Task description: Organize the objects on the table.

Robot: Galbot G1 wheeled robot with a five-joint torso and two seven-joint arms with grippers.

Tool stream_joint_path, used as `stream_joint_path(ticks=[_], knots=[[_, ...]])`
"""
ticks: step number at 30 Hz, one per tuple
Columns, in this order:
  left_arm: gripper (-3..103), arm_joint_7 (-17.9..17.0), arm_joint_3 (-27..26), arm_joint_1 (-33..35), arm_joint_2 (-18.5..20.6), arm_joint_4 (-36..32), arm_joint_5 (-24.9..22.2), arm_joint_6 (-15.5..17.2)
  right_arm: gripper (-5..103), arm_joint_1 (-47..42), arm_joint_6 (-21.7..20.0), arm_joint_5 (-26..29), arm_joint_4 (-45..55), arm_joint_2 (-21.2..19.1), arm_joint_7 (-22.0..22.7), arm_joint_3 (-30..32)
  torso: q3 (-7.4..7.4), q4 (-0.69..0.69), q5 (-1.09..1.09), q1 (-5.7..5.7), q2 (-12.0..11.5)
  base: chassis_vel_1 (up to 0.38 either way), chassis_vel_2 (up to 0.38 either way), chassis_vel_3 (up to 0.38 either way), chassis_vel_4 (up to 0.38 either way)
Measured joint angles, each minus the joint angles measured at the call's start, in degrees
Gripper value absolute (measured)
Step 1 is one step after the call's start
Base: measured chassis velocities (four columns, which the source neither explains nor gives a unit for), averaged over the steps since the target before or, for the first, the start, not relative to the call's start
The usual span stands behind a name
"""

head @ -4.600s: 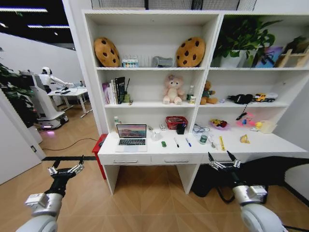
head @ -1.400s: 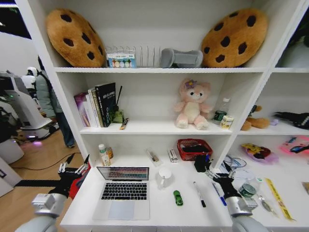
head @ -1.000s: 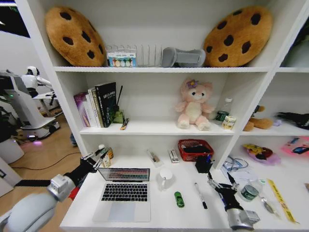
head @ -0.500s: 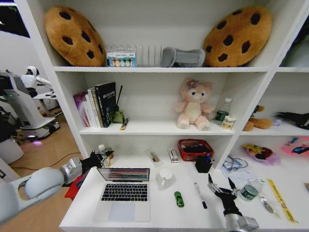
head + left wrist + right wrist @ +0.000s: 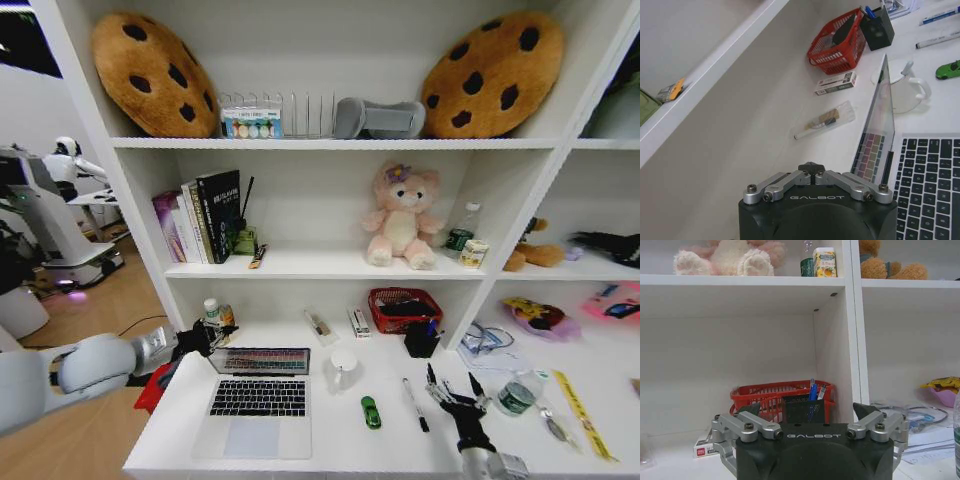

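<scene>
Laptop just beside closed left gripper; right gripper spread near black pen.

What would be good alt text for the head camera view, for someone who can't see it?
A long white desk top under white shelves holds an open silver laptop with black keys, a tiny green toy car and a thin black pen. The left gripper sits by the laptop screen's outer edge; the right gripper, fingers spread, hovers beside the pen.

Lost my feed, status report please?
Left gripper shut, beside the laptop lid's left edge. Right gripper open, empty, above the table right of the black pen. Nothing in the way.
</scene>
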Motion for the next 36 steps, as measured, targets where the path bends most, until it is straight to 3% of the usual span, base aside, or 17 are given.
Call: stream_joint_path(ticks=[9,12,18,20,23,26,30,32,36], knots=[[0,-0.2,3.8,0.2,-0.5,-2.4,2.1,0.3,100,0.1,0.2,0.5,0.4,-0.4,0.6,0.6,0.0,0.02,-0.02,0.0,0.0,0.0,0.0,0.0,0.0],[0,-1.3,6.1,-1.3,-2.1,-7.5,2.8,1.2,100,0.1,0.2,0.9,0.2,-0.4,1.1,0.6,0.0,0.01,0.0,0.0,0.0,0.0,0.0,0.0,0.0],[0,-2.7,9.3,-1.4,-4.3,-10.9,5.2,1.9,100,0.8,-0.3,0.7,0.2,-0.3,1.5,0.3,-0.01,0.01,0.0,0.0,0.0,0.0,0.0,0.0,0.0],[0,-3.7,13.1,-1.3,-6.4,-12.7,8.1,2.1,100,1.4,-0.9,0.8,0.2,-0.4,2.0,0.4,-0.01,0.01,0.0,0.0,0.0,0.0,0.0,0.0,0.0],[0,-4.2,14.5,-1.0,-7.5,-12.8,9.7,2.1,100,1.5,-1.0,0.8,0.3,-0.4,2.1,0.5,-0.01,0.01,0.0,0.0,0.0,0.0,0.0,0.0,0.0],[0,-4.8,19.3,0.0,-12.2,-12.1,14.7,2.1,100,1.3,-1.4,0.5,1.0,-0.3,2.2,0.6,-0.01,0.01,-0.01,0.0,0.0,0.0,0.0,0.0,0.0],[0,-4.8,20.8,0.2,-14.2,-11.5,15.8,2.0,100,1.1,-1.6,0.2,1.4,-0.2,2.2,0.6,-0.01,0.01,-0.01,0.0,0.0,0.0,0.0,0.0,0.0],[0,-4.1,24.0,0.6,-18.6,-10.0,17.9,2.0,100,0.8,-2.1,-0.5,2.2,0.1,2.2,0.6,-0.01,0.01,-0.01,-0.01,0.0,0.0,0.0,0.0,0.0],[0,-3.3,27.8,0.6,-22.2,-7.3,21.6,0.7,100,0.7,-2.9,-1.4,2.6,0.5,2.3,0.4,-0.01,0.02,-0.02,-0.01,0.0,0.0,0.0,0.0,0.0]])
